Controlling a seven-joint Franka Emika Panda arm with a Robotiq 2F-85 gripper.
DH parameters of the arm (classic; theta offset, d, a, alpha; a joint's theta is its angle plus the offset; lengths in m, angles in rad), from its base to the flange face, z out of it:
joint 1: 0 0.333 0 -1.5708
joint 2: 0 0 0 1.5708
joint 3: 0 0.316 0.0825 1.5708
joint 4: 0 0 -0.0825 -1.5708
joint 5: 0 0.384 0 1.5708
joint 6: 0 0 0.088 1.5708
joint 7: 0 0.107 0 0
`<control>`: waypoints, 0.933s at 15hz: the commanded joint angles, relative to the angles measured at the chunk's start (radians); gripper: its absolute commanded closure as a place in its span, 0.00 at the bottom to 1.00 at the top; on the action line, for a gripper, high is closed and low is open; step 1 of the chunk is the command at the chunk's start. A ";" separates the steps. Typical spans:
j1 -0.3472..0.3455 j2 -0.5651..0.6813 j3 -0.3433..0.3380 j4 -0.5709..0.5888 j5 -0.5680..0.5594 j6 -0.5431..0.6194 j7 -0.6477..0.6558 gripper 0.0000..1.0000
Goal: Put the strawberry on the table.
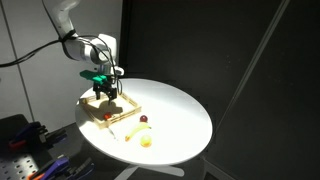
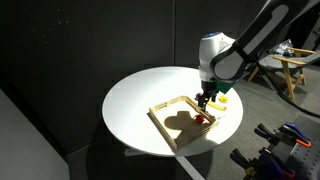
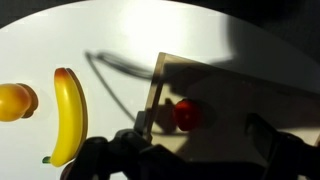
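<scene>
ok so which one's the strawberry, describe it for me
Find the round white table, then the wooden tray near its edge. The strawberry is the small bright red piece inside the tray; the banana and orange fruit lie outside it.

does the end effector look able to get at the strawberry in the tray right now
Probably yes: the end effector hangs open just above the wooden tray, and the strawberry lies uncovered inside it, nothing on top. The nearby tray wall might crowd one finger.
</scene>
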 commanded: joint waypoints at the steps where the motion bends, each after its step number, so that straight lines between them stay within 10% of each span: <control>1: 0.013 0.020 -0.009 0.004 0.001 0.044 -0.003 0.00; 14: 0.017 0.142 -0.002 0.051 0.007 0.165 -0.091 0.00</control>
